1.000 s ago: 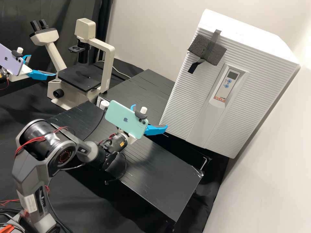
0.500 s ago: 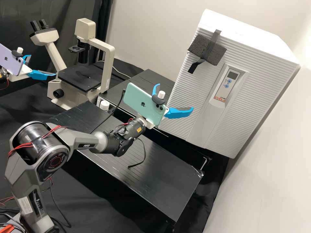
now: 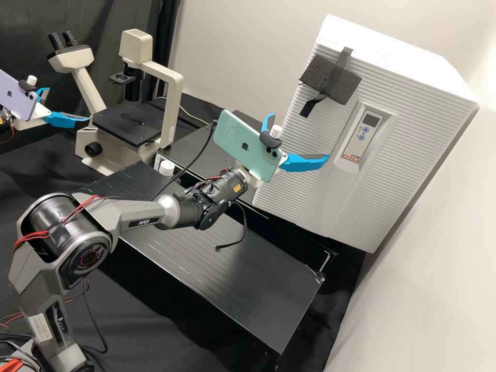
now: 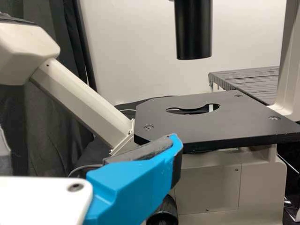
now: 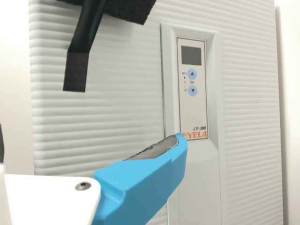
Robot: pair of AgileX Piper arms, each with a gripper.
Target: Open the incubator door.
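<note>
The white ribbed incubator (image 3: 408,150) stands at the right, its door shut, with a display panel (image 3: 358,133). A black foam block (image 3: 330,80) is taped near the door's upper left edge, a strap dangling below it. My right gripper (image 3: 299,135) is open in front of the door's left part, below the foam. In the right wrist view, the right gripper (image 5: 89,136) has one blue finger in front of the ribbed door (image 5: 98,122), below the strap end (image 5: 76,71). My left gripper (image 3: 68,104), open, is at the far left; the left wrist view shows the left gripper (image 4: 89,140) before the microscope.
A cream microscope (image 3: 168,103) with a black stage (image 3: 126,124) stands at the back left. The black bench (image 3: 258,279) runs beneath the right arm, with a small white knob (image 3: 166,168) near its back edge. A pale wall (image 3: 429,289) borders the right side.
My right gripper has risen and moved rightward from low over the bench to in front of the incubator door, its arm stretching out. My left arm has kept still.
</note>
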